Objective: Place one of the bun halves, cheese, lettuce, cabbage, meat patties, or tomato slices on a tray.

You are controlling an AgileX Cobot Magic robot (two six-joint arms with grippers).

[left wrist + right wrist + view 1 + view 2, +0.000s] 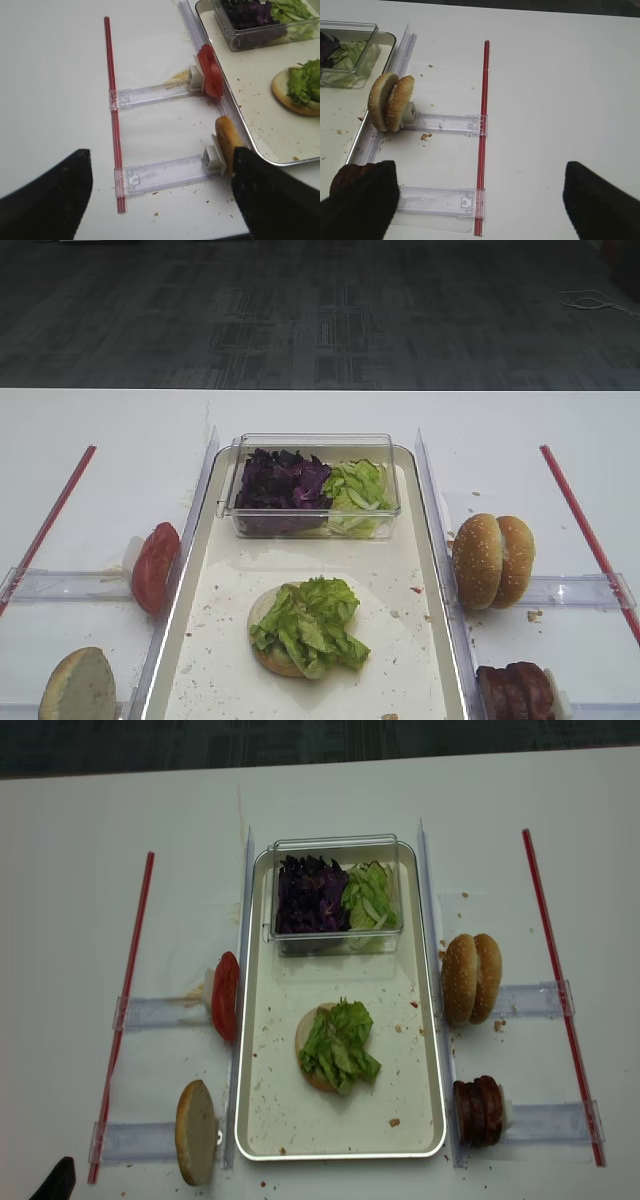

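**Kid:** Where is the food right now?

**Me:** A big white tray (pixel 425 1115) sits in the middle of the table (pixel 100 430). One bun half (pixel 322 1060) lies flat on it, and green lettuce (pixel 340 1042) is piled on top. At the far end of the tray is a clear tub (pixel 315 485) with purple cabbage (pixel 282 480) on one side and more lettuce on the other.

**Kid:** And your hands?

**Me:** My right gripper (pixel 480 200) is off to the right of the tray, with its jaws spread wide and nothing between them. Two sesame buns (pixel 390 101) stand on edge ahead of it, just beside the tray's rim. The dark meat patties (pixel 350 177) are well below my near finger (pixel 362 200). They do not touch.

**Kid:** And the other one?

**Me:** My left gripper (pixel 160 195) is off to the left, jaws spread apart too, empty. A bun on edge (pixel 229 142) is well below my fingers (pixel 272 195). The red tomato slices (pixel 210 70) stand farther ahead, against the tray's side.
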